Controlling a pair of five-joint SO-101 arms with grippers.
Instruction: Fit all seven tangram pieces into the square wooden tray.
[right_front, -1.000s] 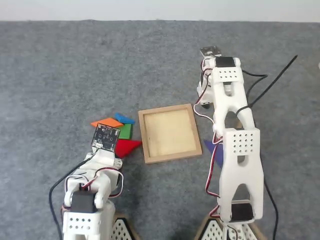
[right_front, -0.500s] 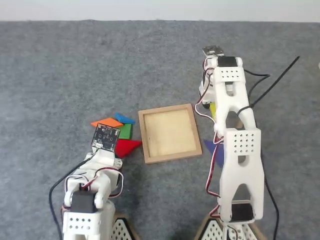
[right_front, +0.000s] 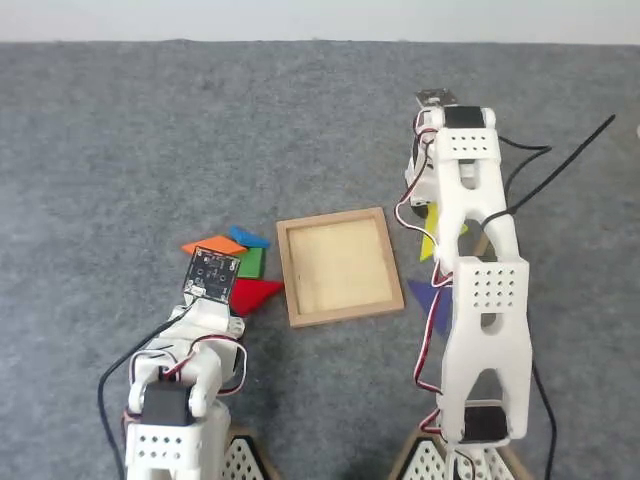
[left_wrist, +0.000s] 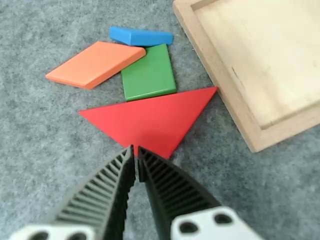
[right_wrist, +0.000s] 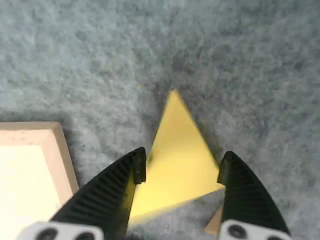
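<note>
Nearest me, the left gripper (left_wrist: 135, 150) sits jaws together, tips at the edge of the red triangle (left_wrist: 150, 117), with the green square (left_wrist: 148, 72), orange parallelogram (left_wrist: 95, 63) and blue triangle (left_wrist: 141, 36) just beyond, beside the wooden tray (right_front: 291, 270), which holds 0 of 7 pieces. Farther out, just right of the tray's far corner, the right gripper (right_wrist: 182, 162) is down at the table with jaws closed on the yellow triangle (right_wrist: 175, 130). I judge the grasp needs the jaws square across the wide base, not the tapering tip, or the piece may squirt out.

Yellow triangle (right_wrist: 176, 160), red triangle (left_wrist: 150, 120), green square (left_wrist: 148, 75)
</note>
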